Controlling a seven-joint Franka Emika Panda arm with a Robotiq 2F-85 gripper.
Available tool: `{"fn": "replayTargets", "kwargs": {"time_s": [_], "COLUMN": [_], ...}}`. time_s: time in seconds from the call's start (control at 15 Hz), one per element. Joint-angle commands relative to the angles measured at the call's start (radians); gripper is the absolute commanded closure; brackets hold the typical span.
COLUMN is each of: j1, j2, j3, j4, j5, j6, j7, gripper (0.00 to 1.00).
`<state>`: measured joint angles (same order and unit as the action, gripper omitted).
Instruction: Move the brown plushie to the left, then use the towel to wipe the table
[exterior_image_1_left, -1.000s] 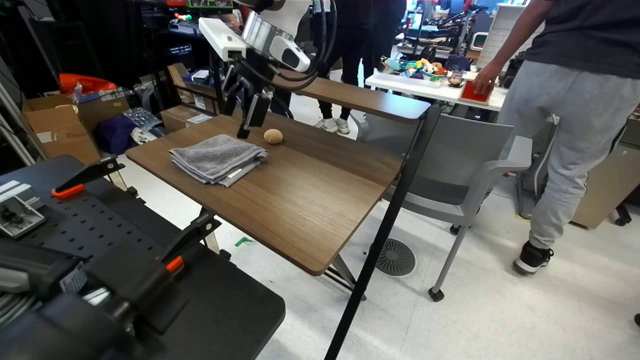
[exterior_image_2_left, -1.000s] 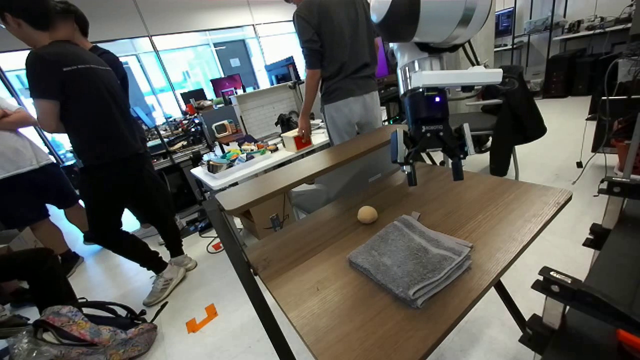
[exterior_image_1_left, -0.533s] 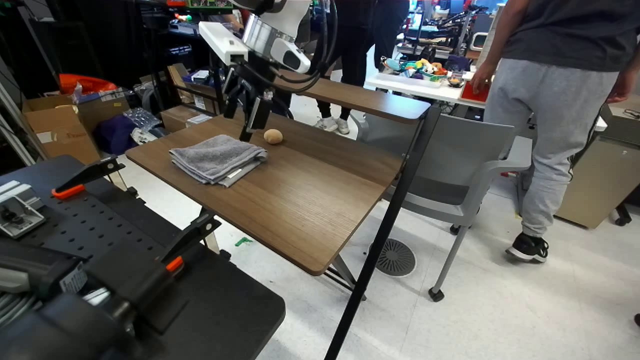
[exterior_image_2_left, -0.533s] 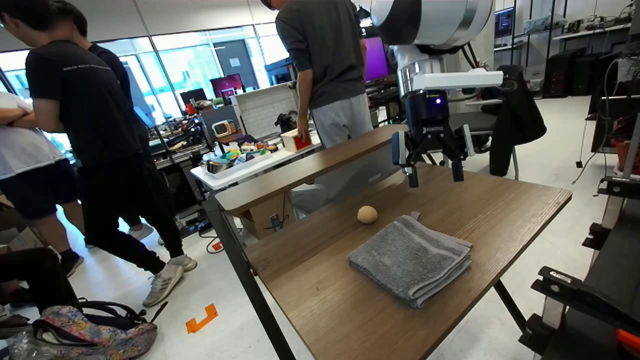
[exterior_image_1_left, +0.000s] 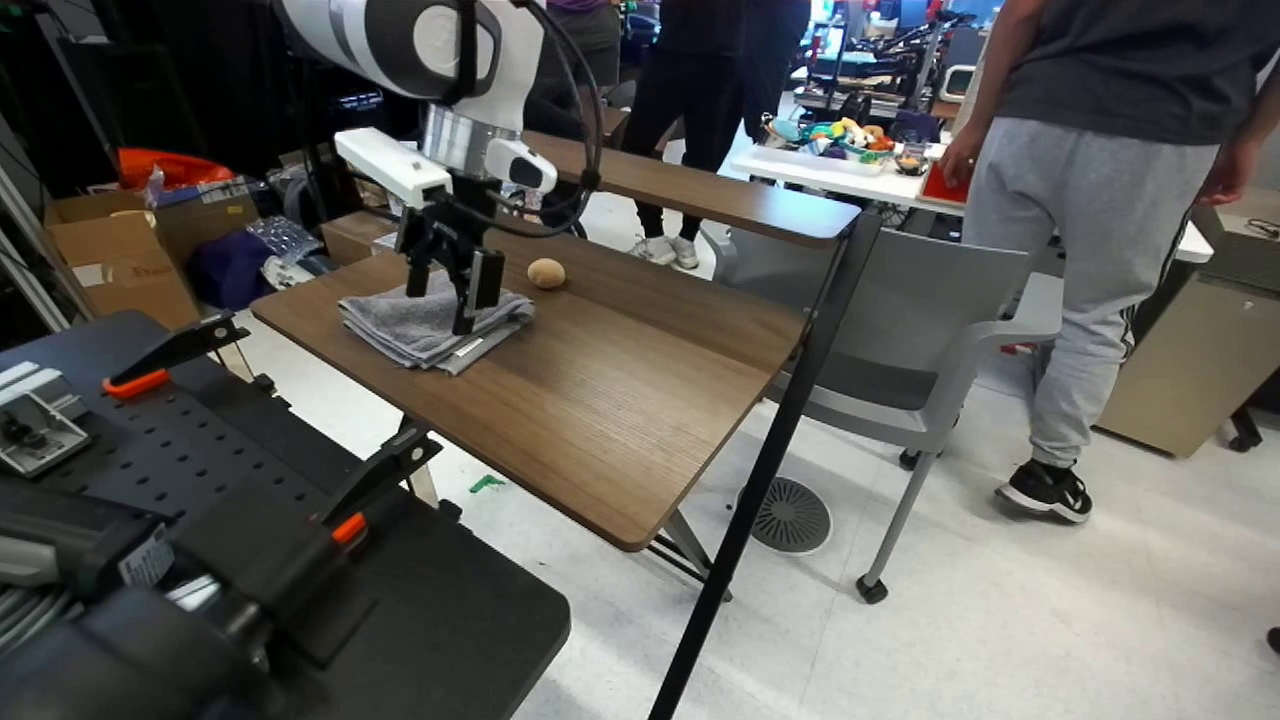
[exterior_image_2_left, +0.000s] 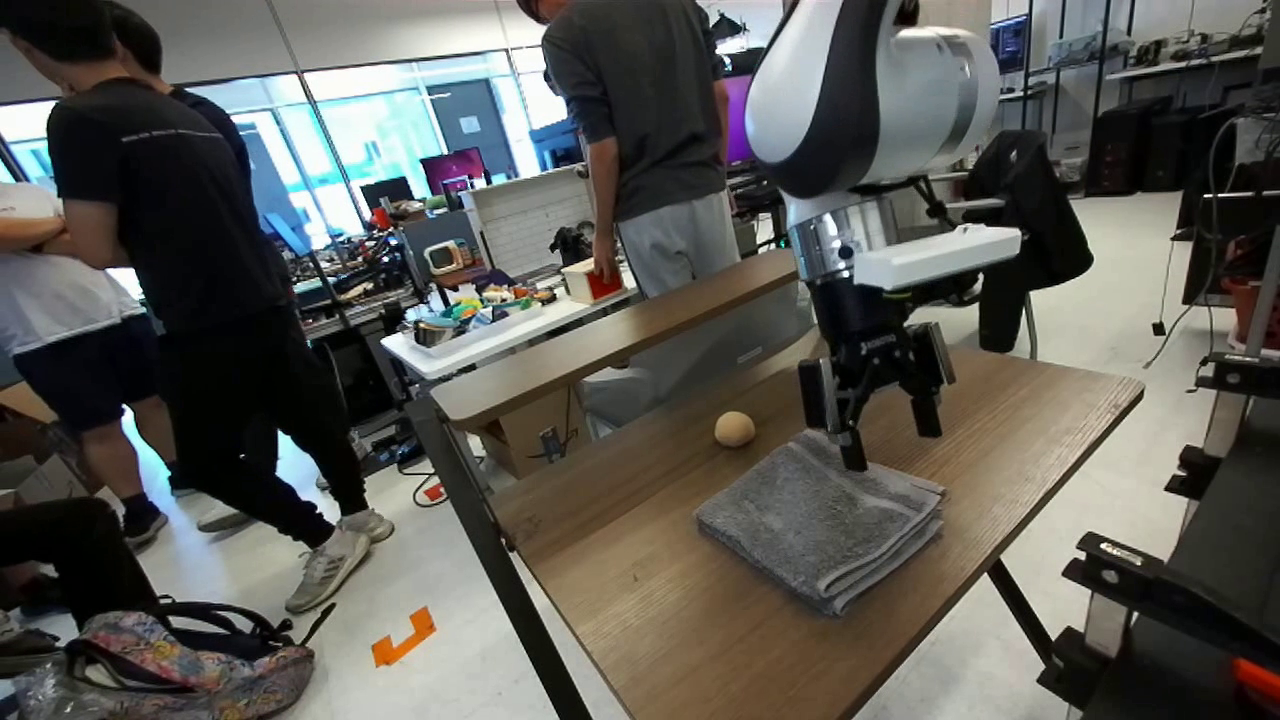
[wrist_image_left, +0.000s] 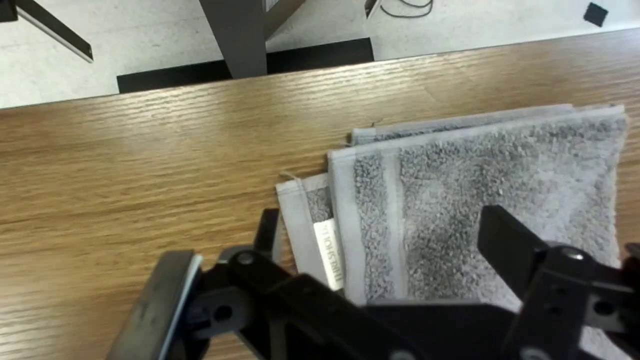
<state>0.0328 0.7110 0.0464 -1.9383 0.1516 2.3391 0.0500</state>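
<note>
The brown plushie (exterior_image_1_left: 546, 273) is a small tan ball on the dark brown table (exterior_image_1_left: 620, 420), beside the towel, also in an exterior view (exterior_image_2_left: 734, 429). It is out of the wrist view. The grey folded towel (exterior_image_2_left: 790, 530) lies flat, its white label facing up in the wrist view (wrist_image_left: 440, 170). My gripper (exterior_image_1_left: 440, 308) is open and empty, low over the towel with its fingers pointing down. In the wrist view (wrist_image_left: 381, 220), one fingertip is over the towel and one just outside its labelled edge. I cannot tell whether a fingertip touches the cloth.
A raised shelf (exterior_image_1_left: 700, 195) runs along one long side of the table, with a grey chair (exterior_image_1_left: 900, 330) beyond it. A black bench (exterior_image_1_left: 470, 590) with clamps stands along the opposite side. A person in grey trousers (exterior_image_1_left: 1100, 230) stands near the chair.
My gripper has come down and moved from beyond the towel, near the plushie, to over the towel, staying open. Plushie and towel have not moved. The person in grey trousers has shifted.
</note>
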Motion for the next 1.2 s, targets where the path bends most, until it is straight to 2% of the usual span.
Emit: {"fn": "replayTargets", "kwargs": {"time_s": [0.0,0.53,0.8,1.13], "j1": [0.064,0.154,0.164,0.184], "j2": [0.028,0.032,0.019,0.033], "j3": [-0.004,0.01,0.021,0.005], "j4": [-0.042,-0.079,-0.092,-0.063], "j5": [-0.081,-0.18,-0.189,-0.186], "j6": [0.127,0.41,0.468,0.47], "j7": [-0.012,-0.012,-0.017,0.012], "gripper": [0.0,0.0,0.0,0.0]}}
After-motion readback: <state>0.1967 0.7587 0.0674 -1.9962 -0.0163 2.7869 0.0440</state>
